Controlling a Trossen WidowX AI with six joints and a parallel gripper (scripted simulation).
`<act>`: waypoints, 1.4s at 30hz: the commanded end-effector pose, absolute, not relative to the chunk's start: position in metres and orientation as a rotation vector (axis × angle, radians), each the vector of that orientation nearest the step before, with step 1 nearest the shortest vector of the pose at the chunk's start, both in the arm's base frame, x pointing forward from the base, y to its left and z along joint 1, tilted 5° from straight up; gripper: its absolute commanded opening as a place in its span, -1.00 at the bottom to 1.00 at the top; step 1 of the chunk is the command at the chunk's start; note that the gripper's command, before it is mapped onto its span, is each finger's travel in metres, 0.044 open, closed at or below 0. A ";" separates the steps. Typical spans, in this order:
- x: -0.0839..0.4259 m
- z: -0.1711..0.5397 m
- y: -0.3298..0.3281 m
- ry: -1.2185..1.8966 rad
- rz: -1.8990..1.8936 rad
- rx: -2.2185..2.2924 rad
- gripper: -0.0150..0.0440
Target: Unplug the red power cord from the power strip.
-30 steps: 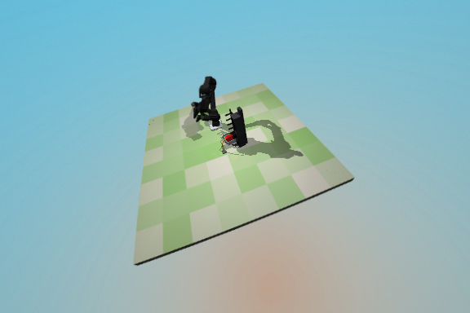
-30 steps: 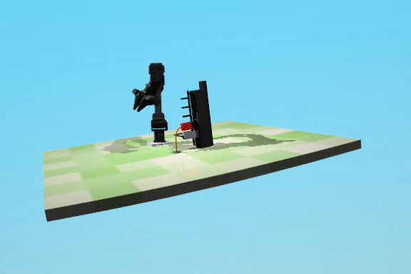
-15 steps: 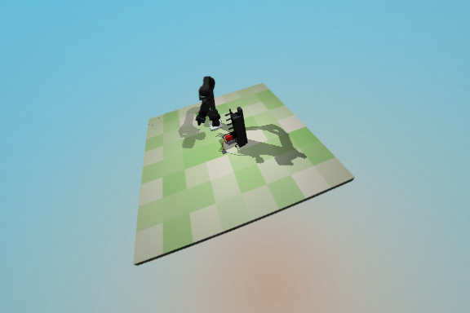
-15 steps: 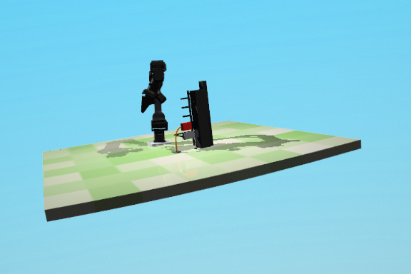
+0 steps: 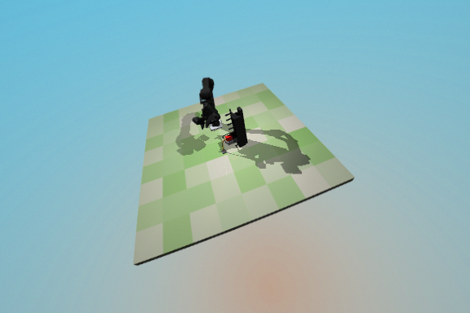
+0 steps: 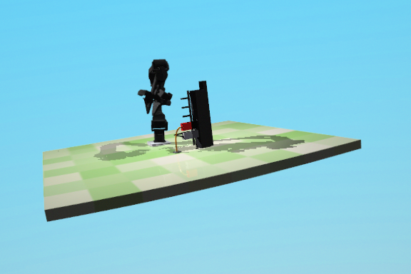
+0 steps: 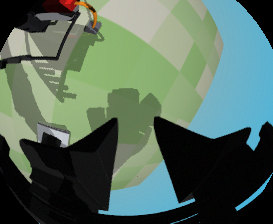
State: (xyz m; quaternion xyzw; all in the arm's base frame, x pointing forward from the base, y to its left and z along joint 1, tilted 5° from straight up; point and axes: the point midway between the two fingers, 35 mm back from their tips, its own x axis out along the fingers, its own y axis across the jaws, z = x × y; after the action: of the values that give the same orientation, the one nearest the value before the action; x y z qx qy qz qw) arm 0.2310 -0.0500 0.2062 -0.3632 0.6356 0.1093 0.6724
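Note:
The red plug [image 5: 228, 138] [image 6: 185, 126] [image 7: 62, 5] is low on the left face of a tall black upright body [image 5: 240, 130] [image 6: 203, 119], which looks like the power strip. The plug meets it; no prongs or gap can be made out. An orange cord [image 6: 176, 140] [image 7: 95, 17] curves from the plug down to a small dark piece on the floor. My gripper [image 7: 136, 122] is partly open, with nothing between its fingers. In the exterior view it hangs in front of the arm, left of the plug and higher, well apart from plug, cord and strip.
A grey block [image 6: 190, 135] sits just under the red plug. Several thin black pegs stick out from the upright body above the plug, toward the arm's side. The arm's pale base plate [image 5: 216, 125] [image 7: 62, 133] stands left of the upright body on the checkered floor [image 5: 175, 201] [image 6: 114, 187].

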 end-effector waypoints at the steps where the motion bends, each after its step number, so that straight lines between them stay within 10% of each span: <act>1: 0.278 0.187 -0.008 1.438 -0.151 -0.036 0.05; 42: 0.318 0.168 0.051 1.370 -0.893 1.039 0.05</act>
State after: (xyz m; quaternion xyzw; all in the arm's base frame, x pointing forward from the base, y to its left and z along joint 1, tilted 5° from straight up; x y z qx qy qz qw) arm 0.3167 0.0484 0.1697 0.4316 0.5849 -0.3705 0.5782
